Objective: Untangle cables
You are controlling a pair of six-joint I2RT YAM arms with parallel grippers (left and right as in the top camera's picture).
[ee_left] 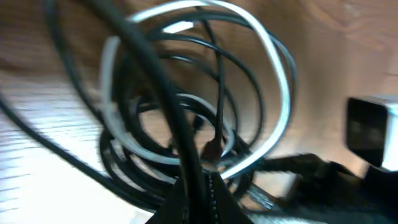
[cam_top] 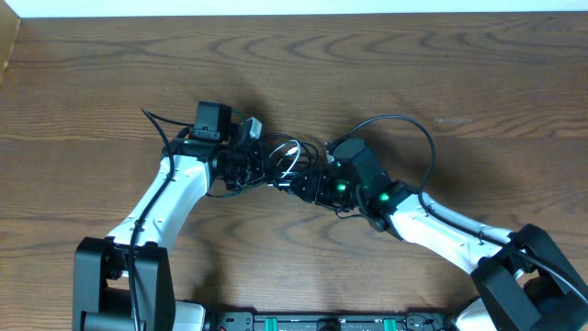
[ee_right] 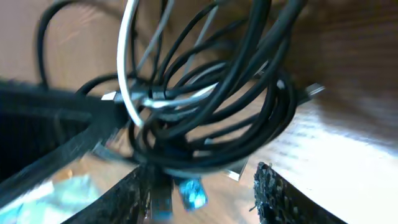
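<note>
I'm working over the wooden table (cam_top: 92, 92) with both arms folded in toward the middle, and the whole knot is hanging between my two wrists, lifted off the wood, not lying flat. That is the biggest risk: with the two grippers this near each other, any pull apart is going to tighten the coils, not open them.

The black cable (ee_left: 236, 68) is making up most of the bundle, looping round several times. My left gripper (ee_left: 199, 196) is pinching shut on one of its strands, as far as the blurred left wrist view lets me judge. If that strand is running through the other loops, dragging on it is likely cinching them down.

The white cable (ee_left: 283, 93) is threading through the black coils as one wide ring. It is looped round in these views, so a hard tug is risking a kink in it.

My right gripper (ee_right: 202, 190) is standing with its fingers apart, the bundle sagging just above the gap. Closing here, I'm probably catching several strands at once.

A small bluish plug (ee_right: 189, 194) is dangling between those fingers, and it could hook on a loop or get crushed.
</note>
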